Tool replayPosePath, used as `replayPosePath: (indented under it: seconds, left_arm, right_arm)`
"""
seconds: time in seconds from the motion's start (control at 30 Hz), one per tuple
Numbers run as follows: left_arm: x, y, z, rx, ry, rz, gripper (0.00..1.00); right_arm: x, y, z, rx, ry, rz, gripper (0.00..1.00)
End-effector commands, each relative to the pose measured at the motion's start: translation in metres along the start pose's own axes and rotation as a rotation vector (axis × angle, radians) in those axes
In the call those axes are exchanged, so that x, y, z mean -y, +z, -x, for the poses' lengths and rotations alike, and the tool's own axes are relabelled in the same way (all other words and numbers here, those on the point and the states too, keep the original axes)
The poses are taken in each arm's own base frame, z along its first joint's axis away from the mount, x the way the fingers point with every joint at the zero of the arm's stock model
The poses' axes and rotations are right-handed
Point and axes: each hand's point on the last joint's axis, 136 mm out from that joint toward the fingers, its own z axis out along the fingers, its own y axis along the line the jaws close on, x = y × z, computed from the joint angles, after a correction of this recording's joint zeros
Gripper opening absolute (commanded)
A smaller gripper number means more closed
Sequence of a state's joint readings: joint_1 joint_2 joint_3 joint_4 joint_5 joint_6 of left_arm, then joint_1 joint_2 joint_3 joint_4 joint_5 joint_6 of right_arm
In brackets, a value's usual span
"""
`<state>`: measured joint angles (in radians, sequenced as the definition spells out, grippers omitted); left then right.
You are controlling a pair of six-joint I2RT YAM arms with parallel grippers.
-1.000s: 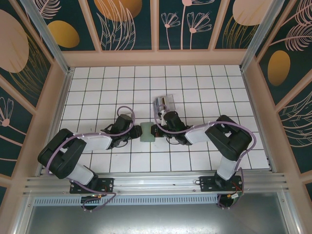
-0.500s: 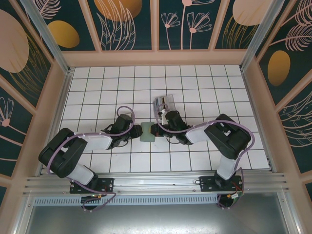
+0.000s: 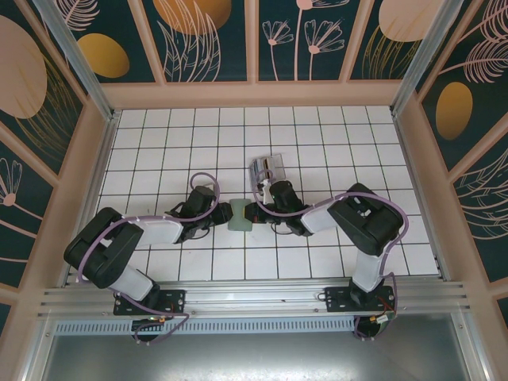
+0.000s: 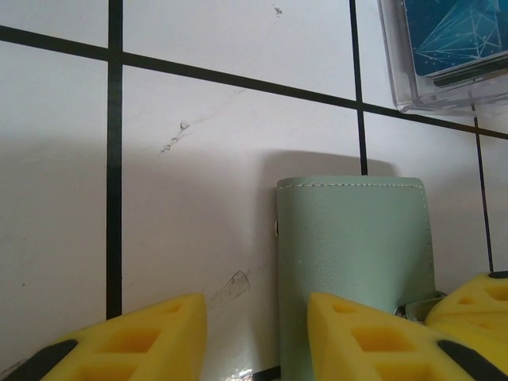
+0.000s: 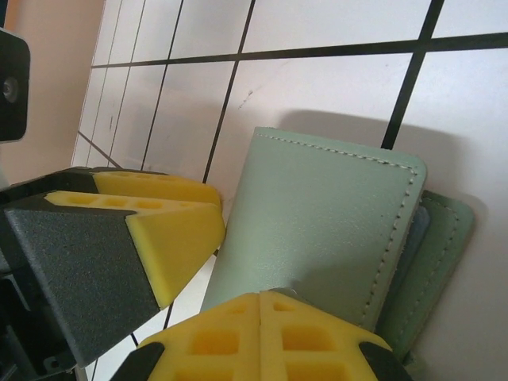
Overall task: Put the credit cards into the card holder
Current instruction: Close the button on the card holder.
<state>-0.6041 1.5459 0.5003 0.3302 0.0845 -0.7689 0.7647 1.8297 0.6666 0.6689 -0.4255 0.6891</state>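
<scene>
Three walls [image 3: 208,40] of dark teal panels painted with peach and gold leaves, framed in pale wood, close round a white tiled table [image 3: 159,136] with black grout lines. An aluminium rail [image 3: 254,298] runs along its 6 o'clock edge. At the table's centre lies the flat grey-green card holder [image 3: 240,215], folded. From 9 o'clock the left gripper [image 4: 255,300] stands released, one yellow finger over the holder's edge. From 3 o'clock the right gripper [image 5: 260,298] is clenched, its tips against the cover. Towards 1 o'clock, apart from the holder, a clear plastic box [image 3: 267,168] holds a blue credit card [image 4: 452,32].
</scene>
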Motion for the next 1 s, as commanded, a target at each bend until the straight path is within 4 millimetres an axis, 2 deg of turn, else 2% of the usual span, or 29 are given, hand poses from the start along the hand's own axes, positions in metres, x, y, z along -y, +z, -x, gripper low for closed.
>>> replayPosePath:
  seconds: [0.0,0.2,0.43,0.53,0.97]
  left_arm:
    - [-0.004,0.011,-0.038,-0.150,-0.030,-0.020,0.40]
    - [-0.001,0.013,-0.037,-0.154,-0.030,-0.026,0.39]
    - [-0.005,0.013,-0.037,-0.152,-0.037,-0.002,0.36]
    - [-0.007,0.013,-0.037,-0.151,-0.039,0.008,0.35]
    - [-0.005,0.014,-0.040,-0.163,-0.049,-0.010,0.31]
  right_arm:
    - [0.015,0.006,-0.004,-0.030,0.008,-0.053,0.00]
    - [0.023,0.010,-0.008,-0.047,0.014,-0.078,0.00]
    - [0.000,-0.005,0.009,0.018,0.018,0.021,0.00]
    - [-0.003,-0.008,0.016,0.020,0.017,0.032,0.00]
    - [-0.004,0.006,0.013,-0.017,0.040,0.078,0.00]
